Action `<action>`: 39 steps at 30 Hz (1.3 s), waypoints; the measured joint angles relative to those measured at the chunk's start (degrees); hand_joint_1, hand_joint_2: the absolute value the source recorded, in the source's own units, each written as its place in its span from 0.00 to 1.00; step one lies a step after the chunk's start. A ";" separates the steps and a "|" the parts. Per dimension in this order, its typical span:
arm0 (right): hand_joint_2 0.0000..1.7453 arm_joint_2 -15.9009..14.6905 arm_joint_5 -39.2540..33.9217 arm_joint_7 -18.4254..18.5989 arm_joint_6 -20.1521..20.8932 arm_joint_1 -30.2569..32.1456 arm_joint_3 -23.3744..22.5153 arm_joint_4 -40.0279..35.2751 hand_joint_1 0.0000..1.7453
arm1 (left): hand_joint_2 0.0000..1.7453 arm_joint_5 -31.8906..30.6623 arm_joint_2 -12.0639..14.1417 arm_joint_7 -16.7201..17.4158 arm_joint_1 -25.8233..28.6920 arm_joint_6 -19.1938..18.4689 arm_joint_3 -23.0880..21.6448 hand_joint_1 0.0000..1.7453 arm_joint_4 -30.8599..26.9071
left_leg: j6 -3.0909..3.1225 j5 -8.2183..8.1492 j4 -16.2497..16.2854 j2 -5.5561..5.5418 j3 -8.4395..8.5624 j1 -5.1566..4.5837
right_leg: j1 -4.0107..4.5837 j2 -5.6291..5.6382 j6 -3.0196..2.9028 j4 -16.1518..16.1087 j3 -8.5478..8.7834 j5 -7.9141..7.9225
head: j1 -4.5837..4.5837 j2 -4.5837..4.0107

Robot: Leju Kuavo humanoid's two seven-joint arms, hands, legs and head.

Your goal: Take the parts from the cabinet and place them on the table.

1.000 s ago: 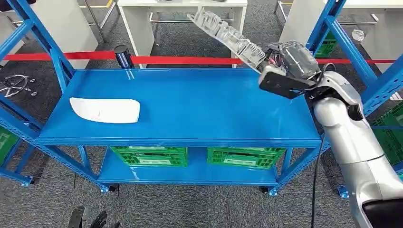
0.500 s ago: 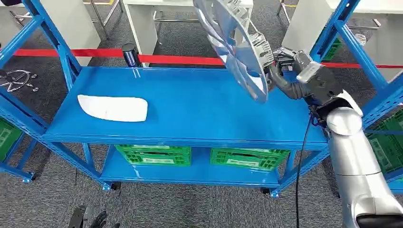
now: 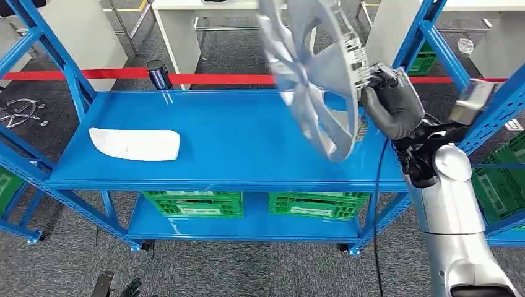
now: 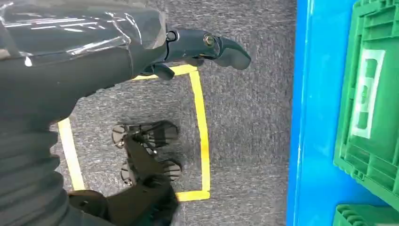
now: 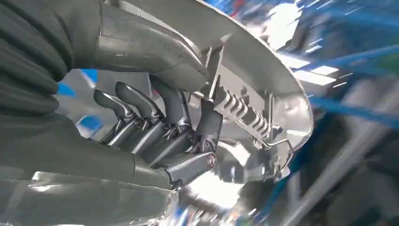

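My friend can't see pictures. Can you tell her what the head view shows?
The robot's right hand holds a big silver hubcap by its rim, tilted on edge above a blue table. A white curved part lies on the table's left side, and green crates sit underneath.

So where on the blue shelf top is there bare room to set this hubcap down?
The widest bare patch on the shelf top runs from the white part at its left end across the middle to below the hubcap, which the right hand holds tilted on edge. Only the left end is taken. The uprights crowd the right edge.
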 joint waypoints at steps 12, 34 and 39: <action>1.00 3.02 -12.70 1.74 6.45 2.92 0.09 -0.20 0.99 | 1.00 -0.42 -0.06 0.39 0.19 0.39 0.09 0.00 0.35 | 1.61 0.57 -2.35 0.08 1.52 -0.22 | 0.08 -0.28 1.49 16.03 -8.16 -5.80 | 0.26 0.00; 1.00 7.10 -30.76 7.04 19.22 8.89 5.27 -2.51 0.99 | 1.00 -2.47 -0.46 1.73 1.61 -0.92 2.10 0.00 -0.50 | -0.27 -1.02 -0.95 -0.02 1.73 -0.37 | 0.22 -0.36 0.62 -0.50 0.25 0.15 | 0.07 0.00; 1.00 7.08 -31.72 6.99 20.75 10.61 6.56 -3.72 0.99 | 1.00 -2.71 -0.67 1.97 1.91 -0.92 2.69 0.00 -1.22 | 1.46 0.02 -2.46 0.14 2.28 0.07 | 0.25 -0.38 0.40 10.40 -4.92 -5.16 | 0.26 0.00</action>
